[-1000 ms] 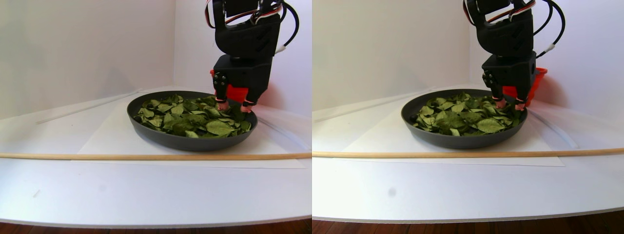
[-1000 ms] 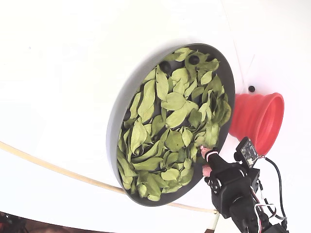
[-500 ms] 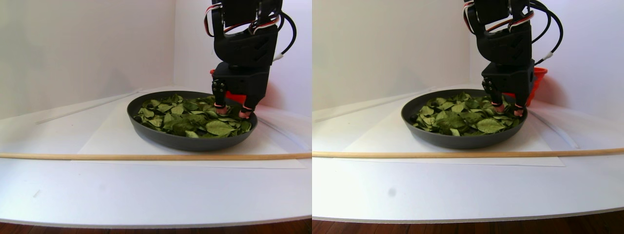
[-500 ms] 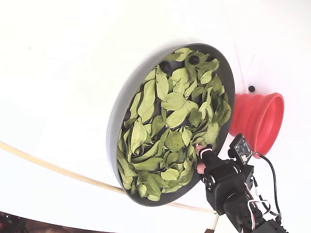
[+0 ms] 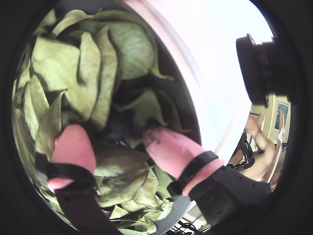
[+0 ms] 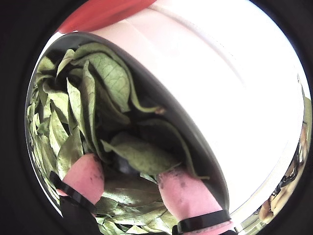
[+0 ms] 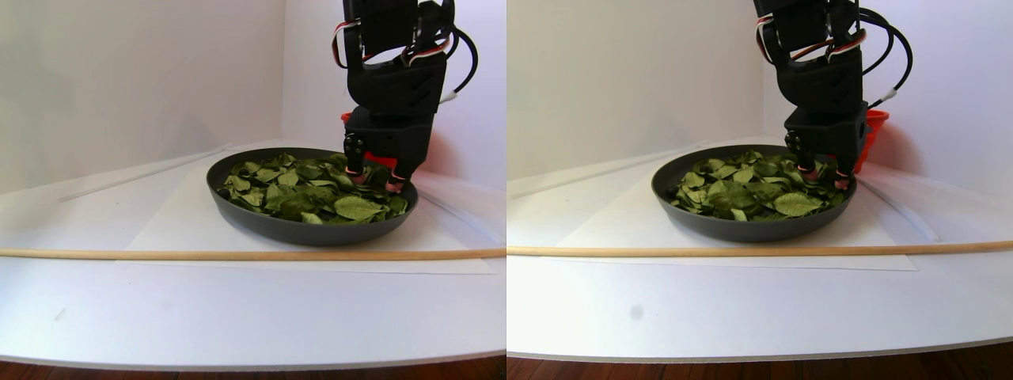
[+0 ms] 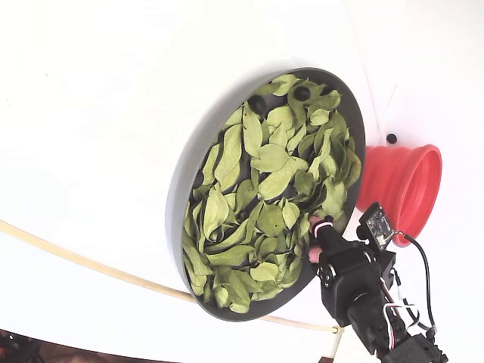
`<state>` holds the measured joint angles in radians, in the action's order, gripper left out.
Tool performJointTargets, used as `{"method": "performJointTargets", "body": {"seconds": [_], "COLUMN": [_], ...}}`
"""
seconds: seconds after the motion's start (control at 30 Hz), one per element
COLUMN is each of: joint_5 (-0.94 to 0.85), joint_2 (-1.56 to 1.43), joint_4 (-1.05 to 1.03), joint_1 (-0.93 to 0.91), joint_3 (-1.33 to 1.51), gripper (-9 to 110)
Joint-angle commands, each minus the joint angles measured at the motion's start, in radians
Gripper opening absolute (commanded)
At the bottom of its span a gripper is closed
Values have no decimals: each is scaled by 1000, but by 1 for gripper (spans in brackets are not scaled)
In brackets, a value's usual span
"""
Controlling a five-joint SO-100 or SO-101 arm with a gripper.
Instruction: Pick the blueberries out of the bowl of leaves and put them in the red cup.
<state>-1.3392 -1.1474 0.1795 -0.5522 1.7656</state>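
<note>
White table [image 8: 91, 113] | bowl [image 8: 185, 174] full of leaves [image 8: 257, 189], blueberries [image 8: 302, 93] | gripper [image 5: 117, 142] spread among leaves | red cup [image 8: 404, 189] beside.

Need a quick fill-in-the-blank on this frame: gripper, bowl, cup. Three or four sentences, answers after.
1. The gripper has its pink fingertips down among the ____ in the bowl.
2. In both wrist views the jaws stand ____, a dark berry between them.
3. In the fixed view a loose berry lies on the table beside the ____ cup.

Missing words: leaves; open; red
</note>
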Motion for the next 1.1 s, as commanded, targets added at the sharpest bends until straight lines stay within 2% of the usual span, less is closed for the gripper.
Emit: {"method": "performJointTargets", "body": {"seconds": [0.0, 0.53, 1.07], "joint_5": [-9, -12, -25], "joint_2": [-14, 28, 35], "joint_4": [15, -11, -9], "joint_1": [-5, 0, 15], "joint_3": [-46, -101, -72], "gripper": [24, 24, 16]}}
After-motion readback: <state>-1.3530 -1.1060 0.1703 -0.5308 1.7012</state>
